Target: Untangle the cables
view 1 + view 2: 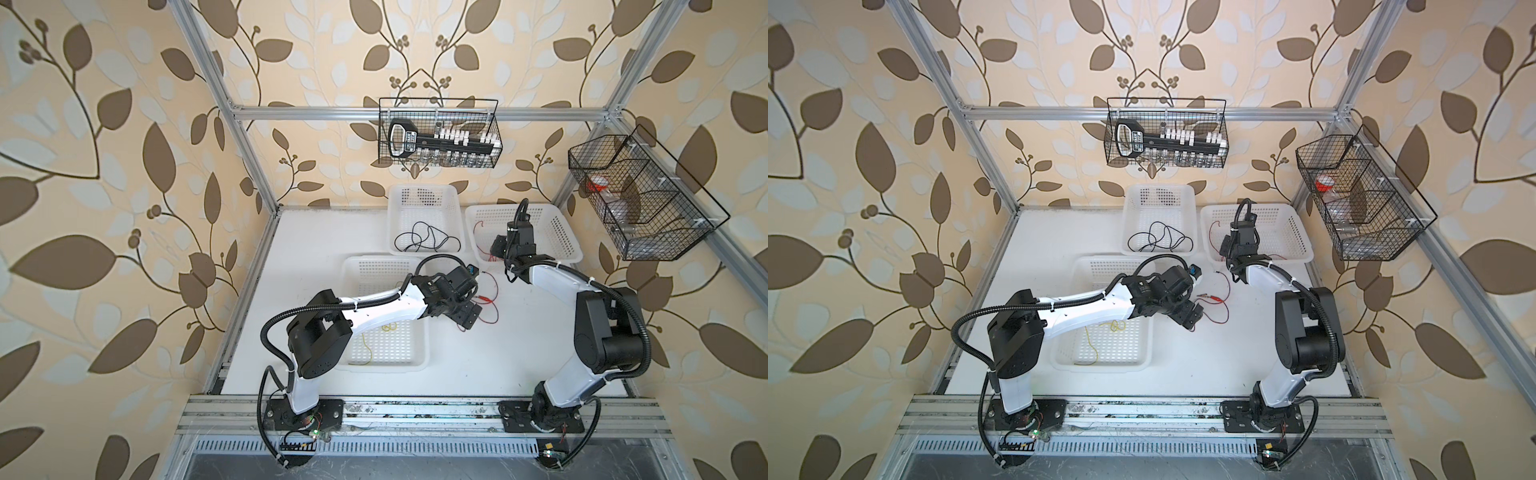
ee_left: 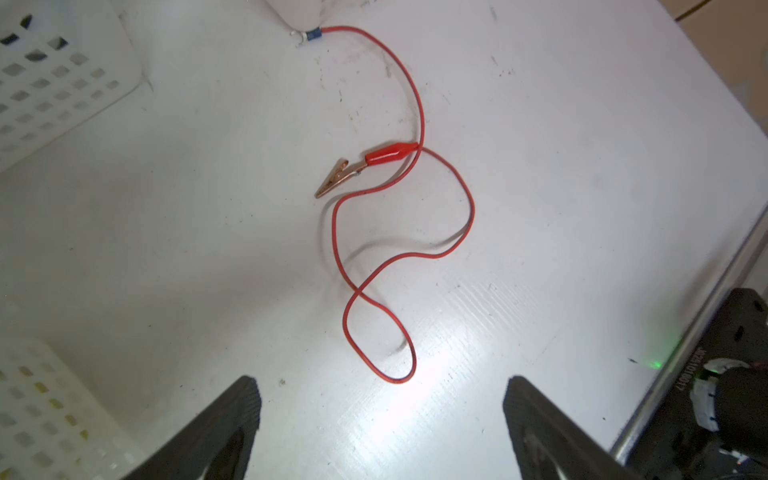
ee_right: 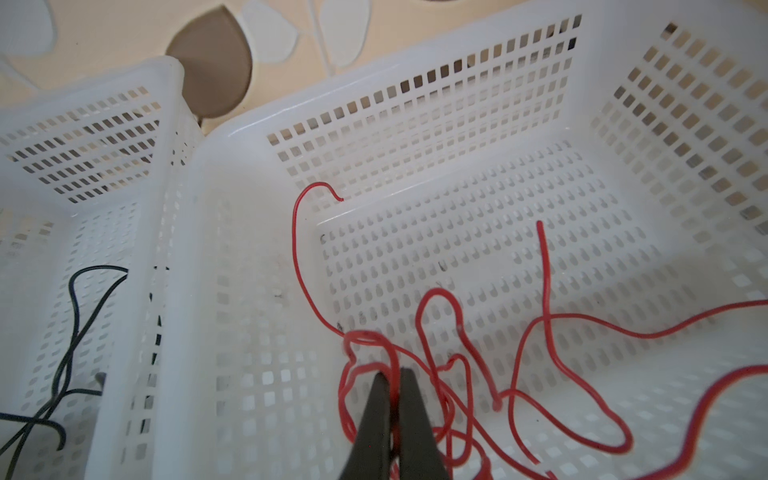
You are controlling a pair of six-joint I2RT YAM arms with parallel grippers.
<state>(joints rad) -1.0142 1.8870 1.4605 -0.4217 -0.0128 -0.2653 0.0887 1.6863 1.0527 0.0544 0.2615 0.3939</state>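
One red cable point(image 2: 423, 116) with a red-sleeved alligator clip point(image 2: 390, 153) lies looped on the white table point(image 2: 582, 187). It also shows in both top views point(image 1: 496, 286) point(image 1: 1228, 286). My left gripper point(image 2: 381, 386) hovers over its near loop, open and holding nothing point(image 1: 471, 318). My right gripper point(image 3: 394, 376) reaches into the back right white basket point(image 3: 415, 124) and is shut on a strand of the tangled red cables point(image 3: 545, 266). Black cables point(image 3: 74, 291) lie in the back middle basket point(image 1: 424, 191). A yellow cable point(image 1: 1089, 343) lies in the front left basket point(image 1: 419, 357), partly under my left arm.
A black wire basket point(image 1: 440, 133) with a black tool hangs on the back rail. Another wire basket point(image 1: 640, 199) hangs on the right wall. Aluminium frame posts edge the table, and both arm bases sit on the front rail.
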